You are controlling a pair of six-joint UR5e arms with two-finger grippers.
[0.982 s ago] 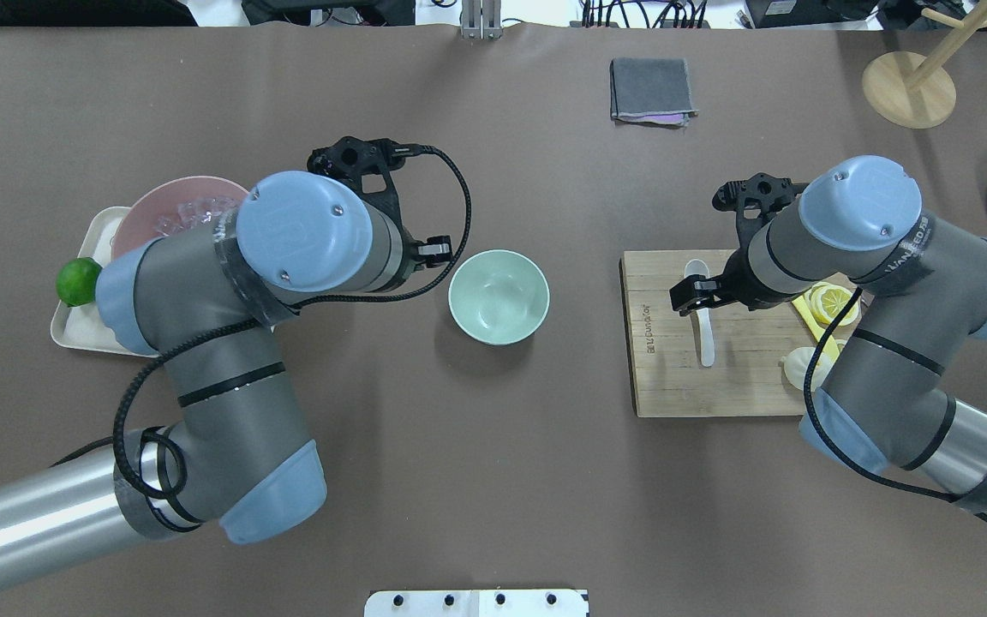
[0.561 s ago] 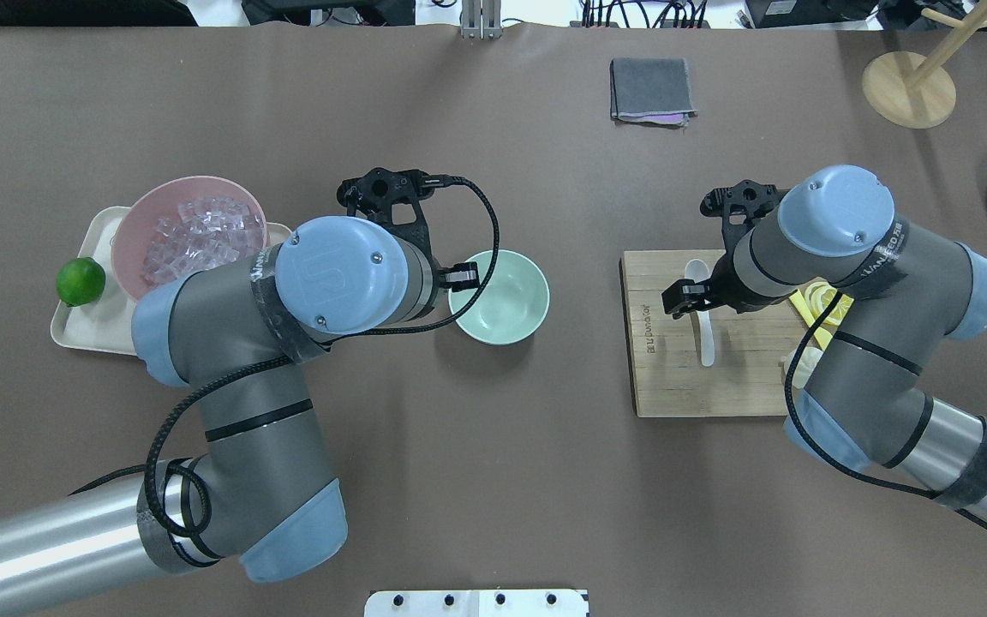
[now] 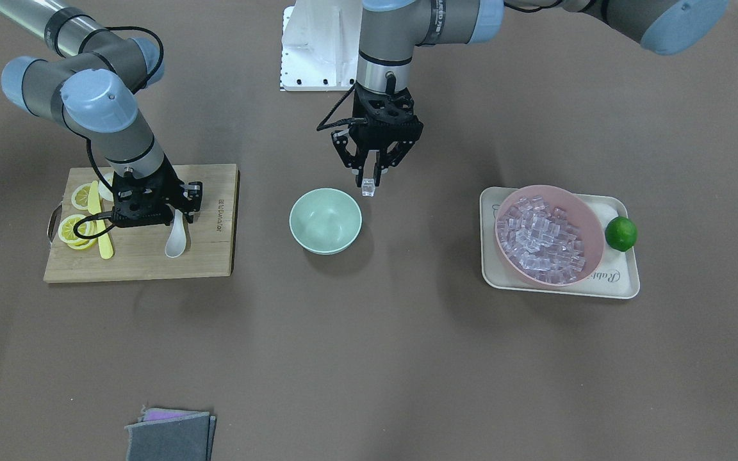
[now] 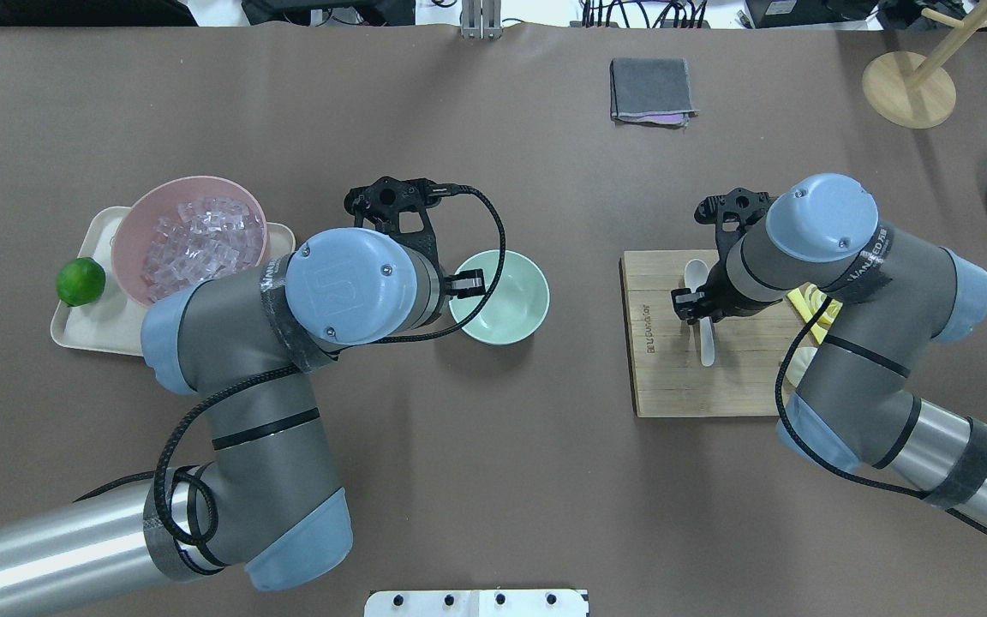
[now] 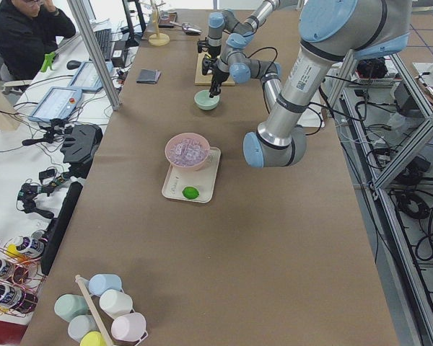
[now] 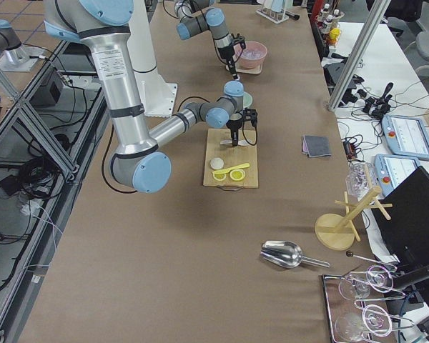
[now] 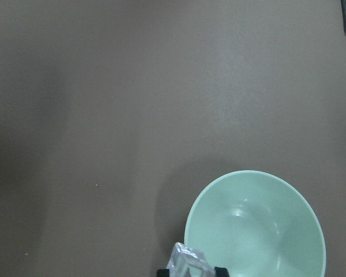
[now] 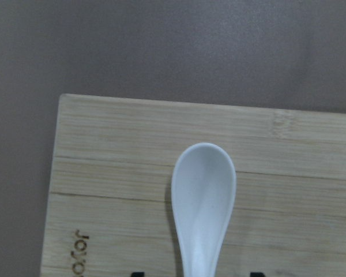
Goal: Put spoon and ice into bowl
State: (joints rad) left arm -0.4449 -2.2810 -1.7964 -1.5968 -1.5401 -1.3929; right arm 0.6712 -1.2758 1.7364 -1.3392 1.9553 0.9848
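Clenched on 1 ice cube (image 3: 368, 187) in the left gripper (image 3: 369, 175), just upper right of the rim of the bowl (image 3: 318, 225) in the front view; probably needs a small shift lower left. Closing astride the spoon (image 8: 203, 190) handle with the right gripper (image 4: 701, 310); long axis vertical in overhead view, scoop uppermost. Reads "Joyo…" on cutting board (image 8: 115, 138), "Rab…" on tray (image 3: 622, 276).

You had the small white soup spoon (image 8: 203, 190) lying flat on the wooden board (image 8: 115, 150); one clear ice cube (image 3: 368, 186) hung at the rim of the empty, pale mint-green round bowl (image 3: 325, 221).
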